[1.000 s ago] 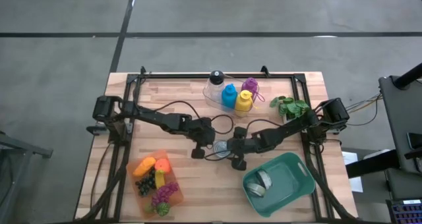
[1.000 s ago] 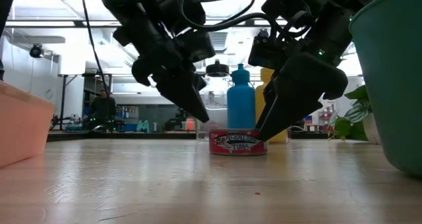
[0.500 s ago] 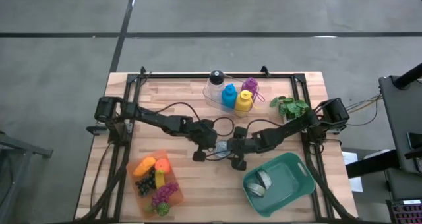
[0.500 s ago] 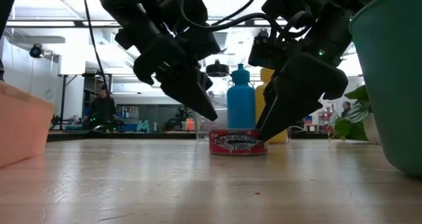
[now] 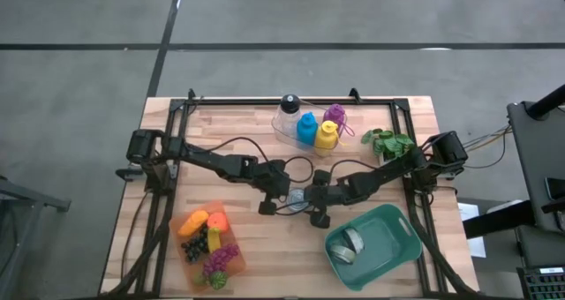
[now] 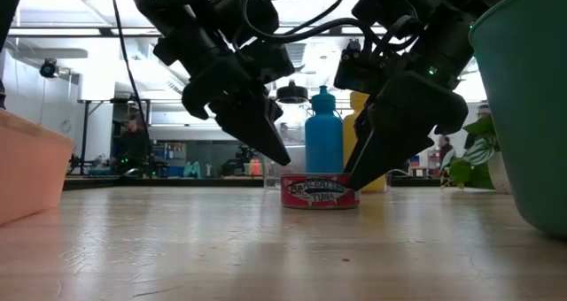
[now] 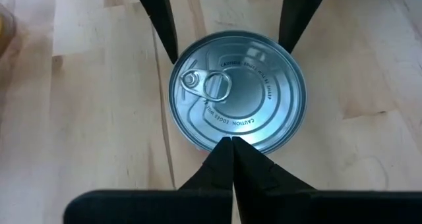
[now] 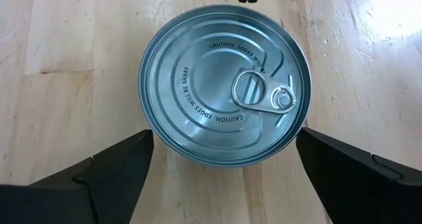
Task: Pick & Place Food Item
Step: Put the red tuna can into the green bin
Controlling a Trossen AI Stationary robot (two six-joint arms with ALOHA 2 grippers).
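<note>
My right gripper (image 8: pixel 221 178) straddles the can (image 8: pixel 226 84), jaws wide, not gripping; my left gripper (image 7: pixel 232 145) hovers closed; bin (image 5: pixel 397 229) placement remains.

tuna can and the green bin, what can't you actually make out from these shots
- Tuna can: low view shows only its side; label print too small to read.
- Tuna can, high view: mostly covered by the left gripper and right gripper.
- Green bin: the two greyish round things inside are too small to identify in the high view; in the low view the picture's right edge cuts the bin off and its wall hides the contents.
</note>
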